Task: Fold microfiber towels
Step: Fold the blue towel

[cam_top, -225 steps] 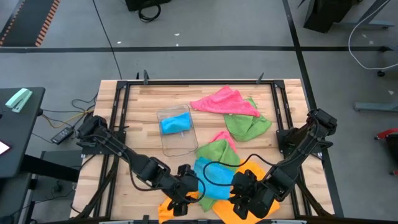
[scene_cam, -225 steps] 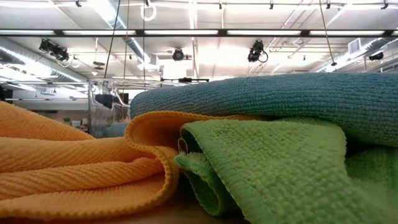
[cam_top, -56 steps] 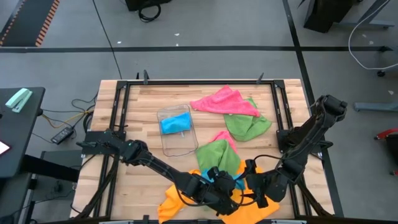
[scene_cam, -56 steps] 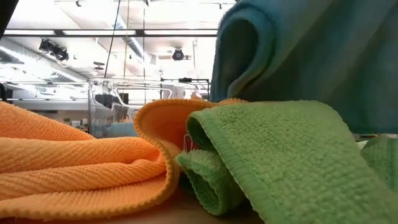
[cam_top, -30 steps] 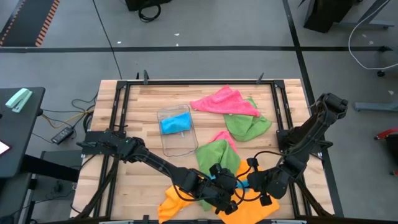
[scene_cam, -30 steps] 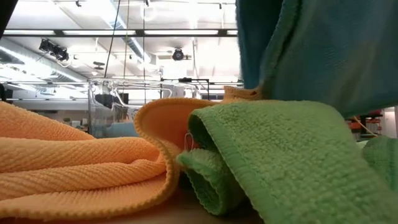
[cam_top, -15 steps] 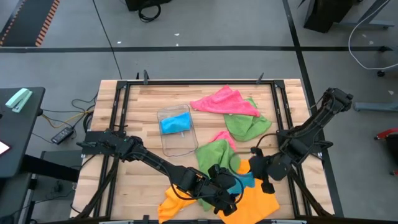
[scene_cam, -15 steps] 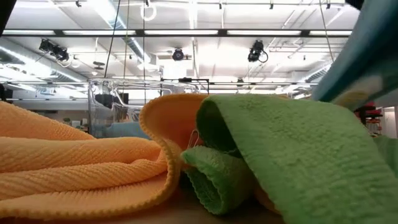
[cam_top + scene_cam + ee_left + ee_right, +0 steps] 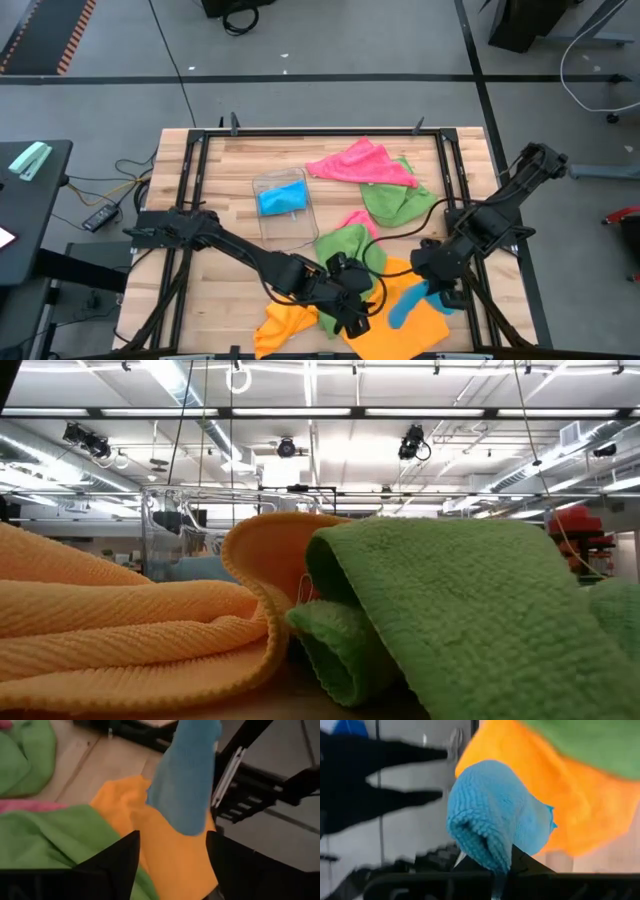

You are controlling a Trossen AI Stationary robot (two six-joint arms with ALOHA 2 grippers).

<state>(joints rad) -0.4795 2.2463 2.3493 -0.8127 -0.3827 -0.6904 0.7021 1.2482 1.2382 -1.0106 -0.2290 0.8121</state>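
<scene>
A sky-blue towel [image 9: 405,303] hangs bunched over an orange towel [image 9: 410,325] near the table's front edge, with my right gripper [image 9: 432,283] shut on it. My left gripper [image 9: 352,310] stands open just left of it, above the orange towel [image 9: 165,855] and a green towel [image 9: 345,250], with nothing between its fingers. In the low view the orange towel [image 9: 120,630] and the green towel [image 9: 450,620] lie crumpled on the table. A pink towel [image 9: 360,163] and a second green towel [image 9: 400,200] lie at the back. My right gripper pinches the blue towel's upper end [image 9: 492,857] between its two fingers. The fingers slant down from the table's right side. The towel [image 9: 185,785] hangs slack below them; whether its lower end touches the orange towel I cannot tell.
A small clear tray [image 9: 270,228] holding another blue cloth [image 9: 283,198] stands left of the middle. A black frame [image 9: 300,133] runs around the wooden tabletop. Bare wood shows at the front left [image 9: 220,300].
My left gripper has opened slightly wider and risen a little. My right gripper has risen, turned and drawn toward the table's right edge, lifting the blue towel off the pile; it now hangs bunched. The green towel's fold shifted as the blue one left.
</scene>
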